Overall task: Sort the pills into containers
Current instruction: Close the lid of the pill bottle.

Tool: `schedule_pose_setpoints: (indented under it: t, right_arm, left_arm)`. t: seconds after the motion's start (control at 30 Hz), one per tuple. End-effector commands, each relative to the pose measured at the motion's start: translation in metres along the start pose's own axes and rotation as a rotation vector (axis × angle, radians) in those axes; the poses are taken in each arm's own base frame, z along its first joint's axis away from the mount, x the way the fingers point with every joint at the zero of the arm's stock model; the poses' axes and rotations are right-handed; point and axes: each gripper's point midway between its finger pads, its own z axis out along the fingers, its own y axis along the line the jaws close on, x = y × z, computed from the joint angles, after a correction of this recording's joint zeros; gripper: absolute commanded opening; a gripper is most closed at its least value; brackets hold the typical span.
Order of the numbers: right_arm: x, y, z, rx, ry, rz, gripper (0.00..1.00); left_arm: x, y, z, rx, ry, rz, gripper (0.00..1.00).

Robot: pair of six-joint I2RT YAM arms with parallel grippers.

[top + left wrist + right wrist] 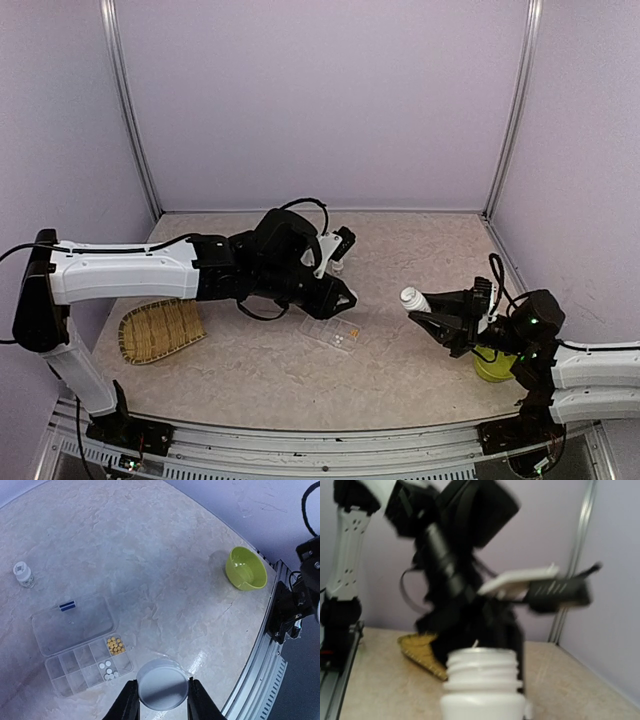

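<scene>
The top camera sits high behind the arm bases, looking down and forward over the beige marbled table (250, 390) to the far wall. The left wrist camera looks steeply down from well above, with a round white lid (162, 685) close at its bottom edge. Both views show the clear flat compartment box (335, 335) (80, 645) and the lime-green bowl (490, 370) (246, 569). The right wrist camera sits low and nearly level, facing left, with a white threaded plastic bottle (482, 685) close up. It shares the woven bamboo tray (417, 647) (160, 330) with the top view.
</scene>
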Motion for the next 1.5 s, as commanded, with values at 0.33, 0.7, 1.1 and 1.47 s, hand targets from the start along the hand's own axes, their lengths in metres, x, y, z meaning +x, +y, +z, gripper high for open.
schedule_pose_setpoints:
  t: [0.33, 0.7, 1.1, 1.47]
  right_arm:
    - [0.011, 0.003, 0.018, -0.087, 0.049, -0.012, 0.25]
    - [0.02, -0.007, 0.022, -0.04, 0.079, 0.001, 0.25]
    - [0.022, -0.017, 0.027, -0.003, 0.098, 0.017, 0.25]
    - [0.023, -0.018, 0.026, 0.003, 0.105, 0.017, 0.25]
  left_arm:
    - [-0.061, -0.052, -0.03, 0.238, -0.129, -0.014, 0.3]
    - [-0.073, -0.07, -0.044, 0.335, -0.168, -0.05, 0.3]
    - [-0.072, -0.085, -0.046, 0.399, -0.163, -0.051, 0.3]
    - [-0.064, -0.094, -0.04, 0.428, -0.134, -0.044, 0.3]
